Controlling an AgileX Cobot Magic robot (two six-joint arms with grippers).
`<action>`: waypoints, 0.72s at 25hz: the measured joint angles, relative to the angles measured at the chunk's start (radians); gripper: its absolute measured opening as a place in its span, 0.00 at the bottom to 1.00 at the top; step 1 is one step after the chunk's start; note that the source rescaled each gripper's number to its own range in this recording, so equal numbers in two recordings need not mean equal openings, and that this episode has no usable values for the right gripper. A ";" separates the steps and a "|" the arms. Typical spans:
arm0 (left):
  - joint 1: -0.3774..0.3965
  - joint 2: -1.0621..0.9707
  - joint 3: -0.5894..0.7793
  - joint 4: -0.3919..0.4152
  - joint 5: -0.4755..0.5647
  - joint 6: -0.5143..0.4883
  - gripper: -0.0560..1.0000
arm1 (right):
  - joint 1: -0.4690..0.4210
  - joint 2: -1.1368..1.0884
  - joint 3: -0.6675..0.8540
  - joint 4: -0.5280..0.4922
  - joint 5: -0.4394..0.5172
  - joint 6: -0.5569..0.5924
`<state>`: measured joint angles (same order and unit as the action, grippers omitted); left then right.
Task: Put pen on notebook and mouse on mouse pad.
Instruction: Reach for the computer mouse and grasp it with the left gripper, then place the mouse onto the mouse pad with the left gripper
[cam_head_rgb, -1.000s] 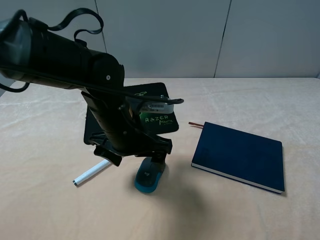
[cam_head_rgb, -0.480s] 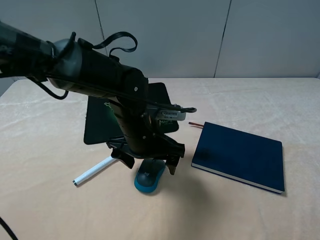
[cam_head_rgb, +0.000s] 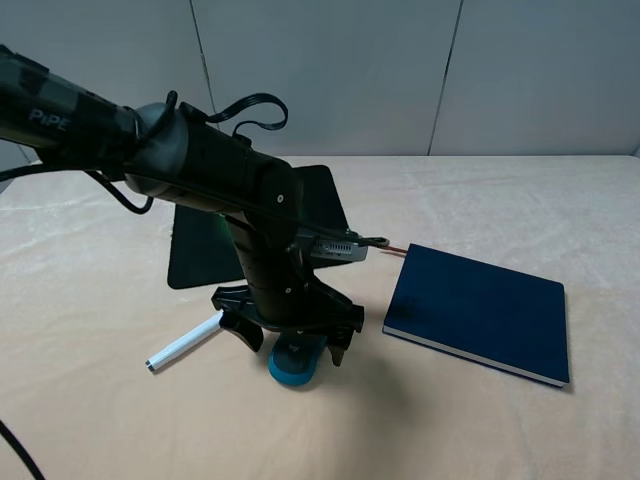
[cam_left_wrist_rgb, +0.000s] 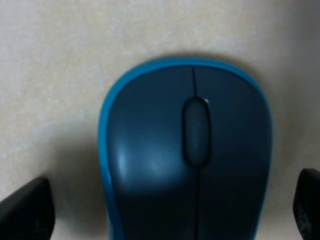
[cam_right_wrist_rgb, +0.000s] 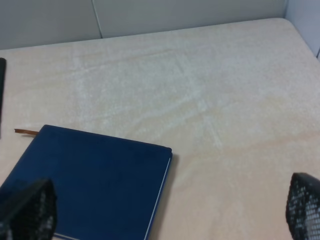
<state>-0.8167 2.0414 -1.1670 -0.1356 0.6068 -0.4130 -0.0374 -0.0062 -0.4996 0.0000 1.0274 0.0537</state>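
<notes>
The mouse (cam_left_wrist_rgb: 185, 150), dark grey on top with a scroll wheel (cam_left_wrist_rgb: 196, 131) and teal-blue sides, is laid on the beige table (cam_head_rgb: 500, 430) between pen (cam_head_rgb: 185, 343) and notebook (cam_head_rgb: 480, 312). It is straddled by the wide-open left gripper (cam_head_rgb: 295, 348); nothing is held.

The left gripper (cam_head_rgb: 293, 338) straddles the mouse (cam_head_rgb: 298, 362) with its jaws wide. The left wrist view shows a strip of bare cloth between each fingertip (cam_left_wrist_rgb: 26, 210) and the mouse's teal sides, so neither touches. The pen (cam_head_rgb: 185, 342) lies just beside the finger on the left of the exterior view, its upper end close to it. The left arm (cam_head_rgb: 200, 165) hangs over the mouse pad (cam_head_rgb: 195, 255) and hides its middle, blocking the way down there. Between the mouse and the notebook (cam_head_rgb: 480, 310) runs open table cloth (cam_head_rgb: 520, 210), which also stretches wide behind the notebook. The notebook's cover lies bare ahead of the right gripper (cam_right_wrist_rgb: 165, 207), whose jaws stand far apart.
</notes>
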 joint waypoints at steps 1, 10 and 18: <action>0.000 0.001 0.000 0.000 0.001 0.000 0.93 | 0.000 0.000 0.000 0.000 0.000 0.000; 0.000 0.009 -0.005 0.006 0.007 -0.001 0.70 | 0.000 0.000 0.000 0.000 0.000 0.000; 0.000 0.010 -0.005 0.004 0.000 -0.001 0.50 | 0.000 0.000 0.000 0.000 0.000 0.000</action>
<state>-0.8167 2.0510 -1.1722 -0.1314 0.6070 -0.4139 -0.0374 -0.0062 -0.4996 0.0000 1.0274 0.0537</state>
